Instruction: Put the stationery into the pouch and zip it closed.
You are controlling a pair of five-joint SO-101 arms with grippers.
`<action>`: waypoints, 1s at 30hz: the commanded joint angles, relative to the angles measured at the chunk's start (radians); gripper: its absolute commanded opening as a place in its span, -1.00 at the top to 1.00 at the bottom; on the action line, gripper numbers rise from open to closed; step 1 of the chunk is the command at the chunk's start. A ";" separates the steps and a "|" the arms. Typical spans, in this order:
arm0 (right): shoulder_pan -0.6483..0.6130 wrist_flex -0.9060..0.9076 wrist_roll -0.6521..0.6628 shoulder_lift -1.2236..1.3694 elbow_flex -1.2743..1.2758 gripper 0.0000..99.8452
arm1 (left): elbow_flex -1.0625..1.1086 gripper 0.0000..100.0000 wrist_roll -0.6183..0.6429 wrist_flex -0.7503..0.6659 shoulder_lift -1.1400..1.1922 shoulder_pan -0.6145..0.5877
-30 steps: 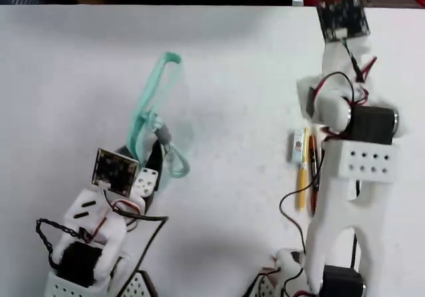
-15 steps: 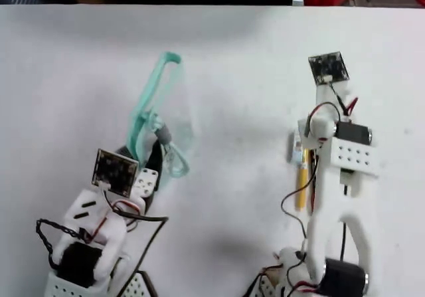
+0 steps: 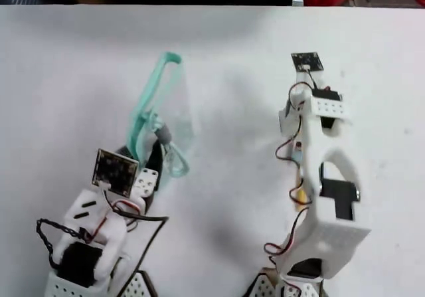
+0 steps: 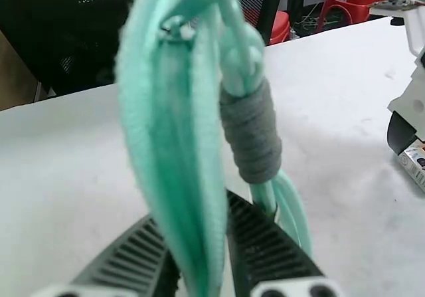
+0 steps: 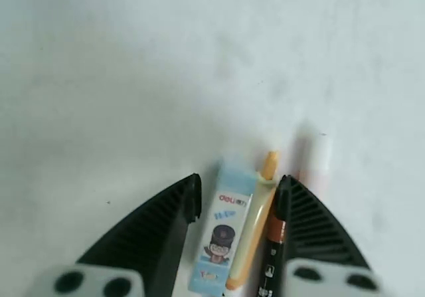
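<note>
The pouch point(image 3: 161, 104), clear with a teal zip edge, lies left of centre in the high view, running from the upper middle of the white table point(image 3: 66, 58) down toward the lower left. The left gripper point(image 4: 198, 227) is clenched on its near end, the teal edge pinched between both black ribbed fingers. Just beside that grip, a teal cord loop with a grey wrap point(image 4: 252, 131) hangs from the pouch.

The stationery lies well apart from the pouch, right of centre in the high view. The right arm point(image 3: 325, 197) stretches over it there and hides most of it; a bit of the eraser point(image 3: 298, 149) and the yellow pen point(image 3: 301, 194) peek out along the arm's left side. The right gripper point(image 5: 239, 184) hangs spread apart above the items and grasps nothing. In the right wrist view, the eraser and the yellow pen lie side by side between its fingers, touching each other. A black-and-orange pen point(image 5: 271, 254) lies against the yellow pen, partly under one finger point(image 5: 299, 224). A pale, blurred streak beyond it cannot be made out.
</note>
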 commanded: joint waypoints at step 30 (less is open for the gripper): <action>-0.065 0.005 0.173 0.018 0.031 0.82 | -0.002 0.86 -0.009 -0.014 0.018 -0.012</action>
